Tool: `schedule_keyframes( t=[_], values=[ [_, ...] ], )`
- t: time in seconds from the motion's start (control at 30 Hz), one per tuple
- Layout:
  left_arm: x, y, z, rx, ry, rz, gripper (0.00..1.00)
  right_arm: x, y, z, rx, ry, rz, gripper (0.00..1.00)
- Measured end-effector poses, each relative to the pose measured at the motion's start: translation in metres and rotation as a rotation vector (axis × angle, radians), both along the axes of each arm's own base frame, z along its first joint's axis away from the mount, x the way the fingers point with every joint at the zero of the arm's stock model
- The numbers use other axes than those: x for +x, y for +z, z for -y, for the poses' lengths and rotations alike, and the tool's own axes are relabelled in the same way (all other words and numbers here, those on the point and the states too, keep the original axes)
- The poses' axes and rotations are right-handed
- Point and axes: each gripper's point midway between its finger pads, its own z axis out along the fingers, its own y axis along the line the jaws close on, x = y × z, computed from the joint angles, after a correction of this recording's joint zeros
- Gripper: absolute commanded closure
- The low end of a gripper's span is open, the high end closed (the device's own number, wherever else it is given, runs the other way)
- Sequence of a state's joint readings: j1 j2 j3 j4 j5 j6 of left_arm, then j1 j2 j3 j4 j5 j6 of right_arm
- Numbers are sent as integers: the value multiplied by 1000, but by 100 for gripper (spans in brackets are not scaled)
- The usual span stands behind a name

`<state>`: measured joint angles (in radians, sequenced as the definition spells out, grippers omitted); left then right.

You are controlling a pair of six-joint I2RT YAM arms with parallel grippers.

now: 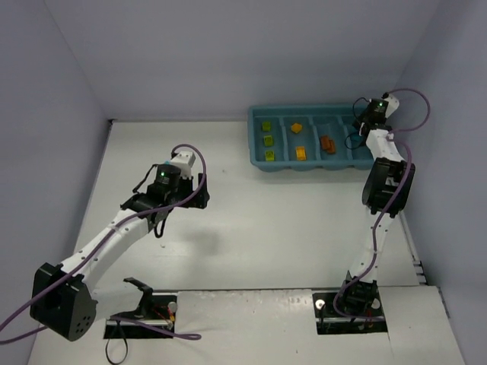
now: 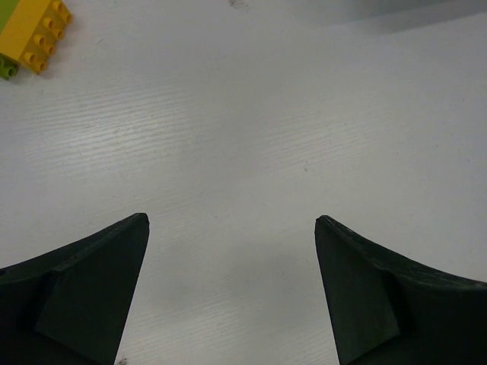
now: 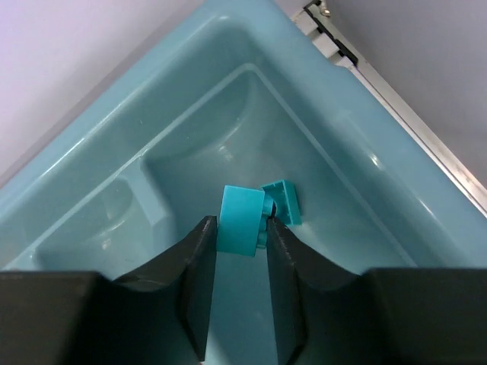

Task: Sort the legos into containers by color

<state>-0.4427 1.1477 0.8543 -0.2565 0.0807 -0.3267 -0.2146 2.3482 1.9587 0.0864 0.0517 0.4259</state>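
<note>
My right gripper point(image 3: 240, 226) is opening to release a cyan-blue lego point(image 3: 243, 219) low inside the tray's rightmost compartment point(image 3: 335, 251). A second cyan-blue lego point(image 3: 284, 201) lies just behind it in the same compartment. In the top view the teal tray point(image 1: 257, 161) holds three green legos point(image 1: 268, 141) in its left compartment, two yellow-orange ones point(image 1: 300, 153) in the second and two orange ones point(image 1: 327, 143) in the third. My left gripper point(image 2: 232, 220) is open and empty over bare table. A yellow-and-green lego clump point(image 2: 32, 34) lies far ahead to its left.
The tray stands at the back right against the wall. A metal rail point(image 3: 396, 99) runs along the table's right edge beside the tray. The white table point(image 1: 251, 228) spreads between the two arms.
</note>
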Motion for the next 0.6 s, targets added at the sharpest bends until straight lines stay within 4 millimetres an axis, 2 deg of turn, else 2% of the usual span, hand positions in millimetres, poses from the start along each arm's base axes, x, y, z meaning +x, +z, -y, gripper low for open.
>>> schedule_keyframes(
  t=[0.07,0.1,0.23,0.3,0.43,0.5,0.6],
  values=[
    [0,-4,-3,4,17,-14,16,4,-3,0,3,4,3,60],
    [1,-4,-5,3,28,-19,16,6,-1,0,2,7,7,49],
    [8,-7,-17,6,85,-38,16,13,11,-3,-3,34,42,35],
    [15,-8,-24,9,118,-54,16,13,17,-5,-10,56,51,31],
    [38,-6,-41,26,187,-91,16,7,34,-11,-24,101,60,30],
    [54,0,-50,44,210,-98,17,-3,52,-17,-25,124,73,30],
    [76,8,-62,70,230,-104,16,-20,93,-31,-21,166,125,30]
  ],
)
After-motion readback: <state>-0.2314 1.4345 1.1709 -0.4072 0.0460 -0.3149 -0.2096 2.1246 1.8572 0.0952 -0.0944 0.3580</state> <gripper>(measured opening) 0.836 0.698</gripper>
